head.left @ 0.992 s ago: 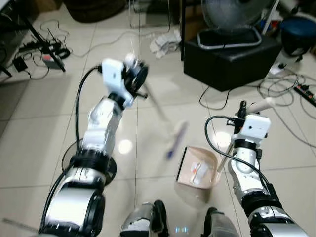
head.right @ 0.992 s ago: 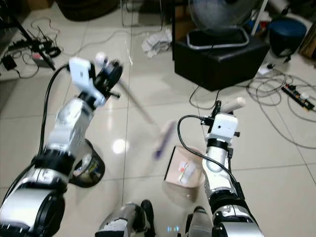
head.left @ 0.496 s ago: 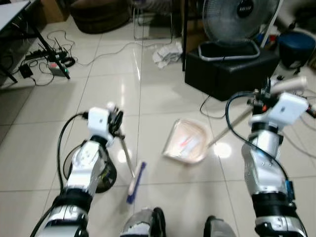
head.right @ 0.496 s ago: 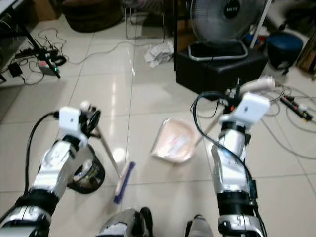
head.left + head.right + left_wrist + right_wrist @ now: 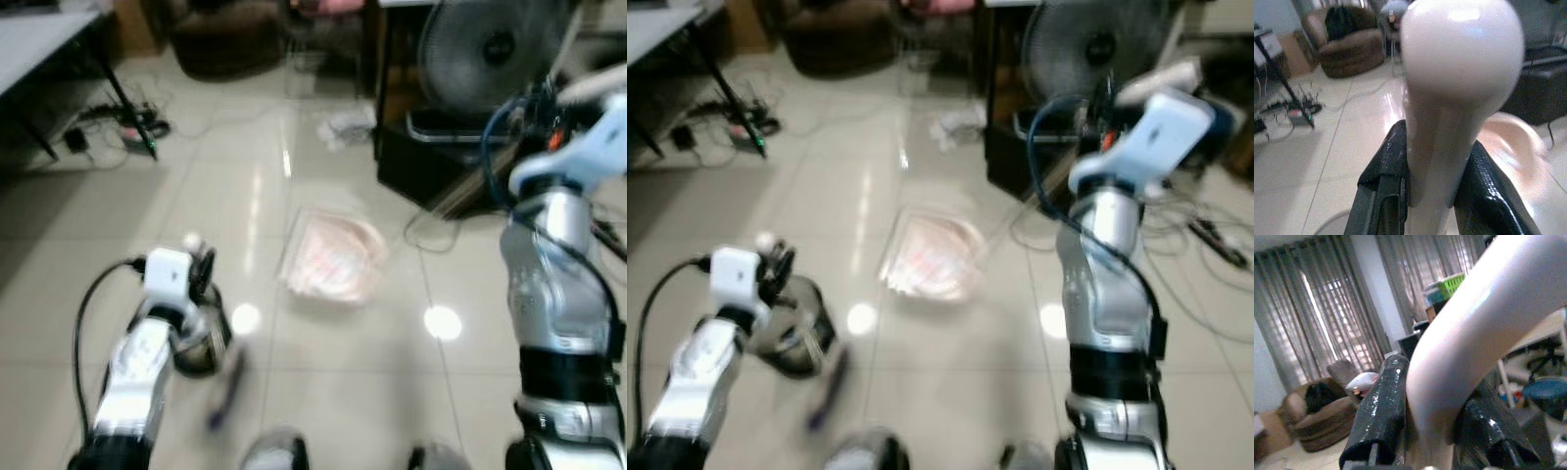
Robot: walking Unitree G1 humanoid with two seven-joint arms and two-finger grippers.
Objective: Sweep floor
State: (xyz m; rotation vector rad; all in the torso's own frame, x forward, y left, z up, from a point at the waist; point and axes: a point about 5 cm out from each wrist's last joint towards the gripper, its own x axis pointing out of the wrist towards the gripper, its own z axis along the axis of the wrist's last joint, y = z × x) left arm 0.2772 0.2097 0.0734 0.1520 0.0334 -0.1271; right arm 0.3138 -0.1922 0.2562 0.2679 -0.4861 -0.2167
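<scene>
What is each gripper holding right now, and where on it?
Left gripper clamps the pale pink broom handle just below its rounded top; right gripper clamps the pale pink dustpan handle near its bend.

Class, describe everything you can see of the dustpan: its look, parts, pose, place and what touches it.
The dustpan is pale pink, seemingly plastic, with a shallow scoop and a long, pale handle. The scoop is held in the air above the glossy tiled floor ahead of the robot, near the black stand under the fan. Blur hides its contents. The handle slants up to the raised right gripper, whose fingers clamp it.
</scene>
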